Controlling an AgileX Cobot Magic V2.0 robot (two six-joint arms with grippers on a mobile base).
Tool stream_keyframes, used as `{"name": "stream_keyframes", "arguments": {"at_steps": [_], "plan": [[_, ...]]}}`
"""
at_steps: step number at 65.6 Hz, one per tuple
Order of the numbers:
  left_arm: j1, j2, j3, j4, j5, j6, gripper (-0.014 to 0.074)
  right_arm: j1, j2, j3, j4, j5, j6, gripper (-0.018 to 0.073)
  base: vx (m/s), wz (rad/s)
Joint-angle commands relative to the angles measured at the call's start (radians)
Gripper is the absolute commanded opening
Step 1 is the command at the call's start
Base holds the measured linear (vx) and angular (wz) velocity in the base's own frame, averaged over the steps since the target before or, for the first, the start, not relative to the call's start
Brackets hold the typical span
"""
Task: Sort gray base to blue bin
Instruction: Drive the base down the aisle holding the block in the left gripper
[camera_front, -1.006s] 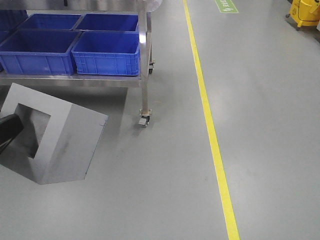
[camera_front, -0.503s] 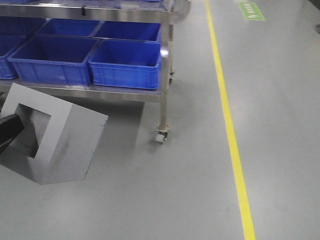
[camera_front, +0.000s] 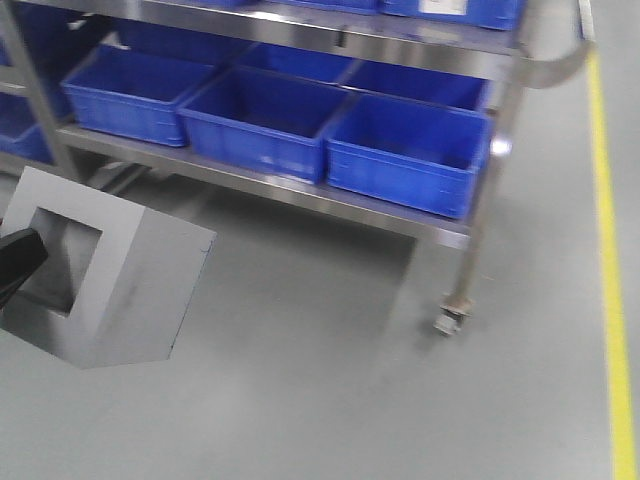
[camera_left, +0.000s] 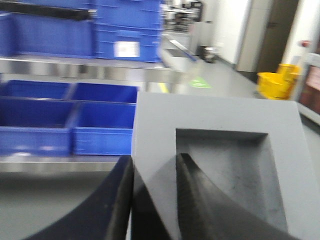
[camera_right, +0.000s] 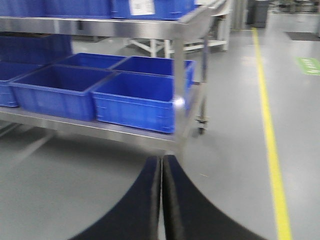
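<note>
We hold the gray base (camera_front: 120, 280) in front of a rack.
Front: the base, matte and boxy with a square recess, hangs lower left, before glossy blue crates (camera_front: 265, 125) on a steel rack (camera_front: 380, 212). Left wrist: our left gripper (camera_left: 155, 162) pinches the recess wall between its curved black fingers. Right wrist: our right gripper (camera_right: 161, 160) is pressed together, holding nothing.

Closed end effector (camera_right: 161, 200) before blue crates (camera_right: 134, 109)

Gray base (camera_front: 130, 290) (square recess in one face) hangs tilted, well apart from the shelved blue bin (camera_front: 400, 185).
</note>
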Motion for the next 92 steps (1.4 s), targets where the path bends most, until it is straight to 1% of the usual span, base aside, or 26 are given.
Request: {"name": "stream_keyframes", "arguments": {"at_steps": [1, 92], "plan": [[-0.005, -0.002, -0.034, -0.004, -0.111, -0.012, -0.0006, -0.002, 0.003, 0.001, -0.005, -0.074, -0.01, -0.0005, 0.25, 0.69], [-0.005, -0.002, -0.034, -0.004, -0.111, -0.012, -0.0006, -0.002, 0.003, 0.001, -0.005, -0.074, -0.01, -0.0005, 0.22, 0.69]]}}
